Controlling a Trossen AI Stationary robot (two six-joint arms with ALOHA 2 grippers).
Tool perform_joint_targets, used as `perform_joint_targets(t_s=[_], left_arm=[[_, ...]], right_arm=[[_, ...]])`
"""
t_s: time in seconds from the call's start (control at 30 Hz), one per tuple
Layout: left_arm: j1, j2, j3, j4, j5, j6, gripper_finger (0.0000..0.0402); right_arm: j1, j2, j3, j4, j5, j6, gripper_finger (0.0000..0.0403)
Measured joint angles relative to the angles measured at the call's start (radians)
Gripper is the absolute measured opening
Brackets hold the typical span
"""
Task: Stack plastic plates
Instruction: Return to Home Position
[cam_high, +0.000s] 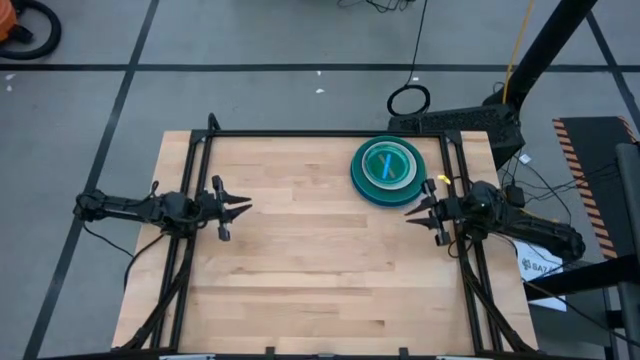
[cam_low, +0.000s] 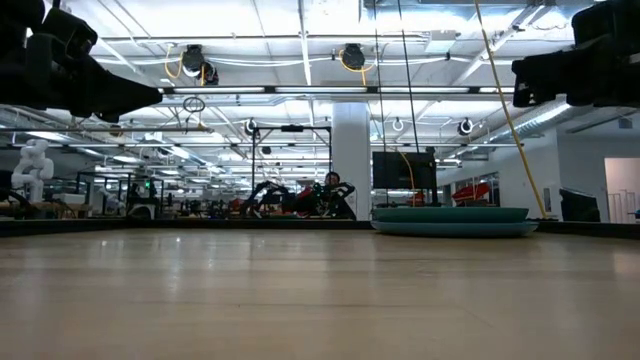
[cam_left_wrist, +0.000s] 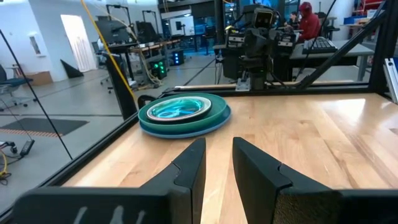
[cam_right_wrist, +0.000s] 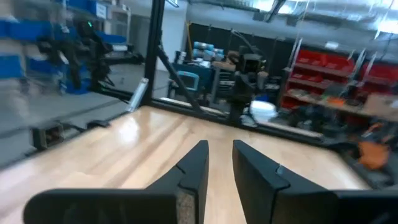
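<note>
Plastic plates (cam_high: 388, 172) sat in one stack on the right part of the table (cam_high: 300, 270), just beside the right gripper (cam_high: 415, 212), left gripper (cam_high: 240, 207) hung over the left side, both pairs of fingers slightly parted, gripping nothing.

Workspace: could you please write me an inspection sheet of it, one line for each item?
Surface: wooden table, bare apart from the stack and cables.
Job's things: plates in one stack near a table corner, by the right gripper; blue lowest, cyan on top.
Clutter: nothing seen.
Grippers: left gripper and right gripper open, empty, raised over the table's left and right sides.
Cables: yellow cable and black cable beyond the table; black cables on the table's sides, by the arms.
Surroundings: workshop with grey floor; person seated beyond the table.
</note>
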Motion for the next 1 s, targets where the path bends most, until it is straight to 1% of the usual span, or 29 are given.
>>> perform_joint_targets(t_s=[0.07,0.27,1.0], left_arm=[[0.0,0.0,0.0,0.0,0.0,0.0,0.0088],[0.0,0.0,0.0,0.0,0.0,0.0,0.0088],[0.0,0.0,0.0,0.0,0.0,0.0,0.0088]], right_arm=[[0.026,0.0,-0.011,-0.001,0.04,-0.05,0.0066],[0.034,0.006,-0.03,-0.012,0.094,-0.08,0.0066],[0.034,0.007,-0.033,-0.013,0.093,-0.083,0.0066]])
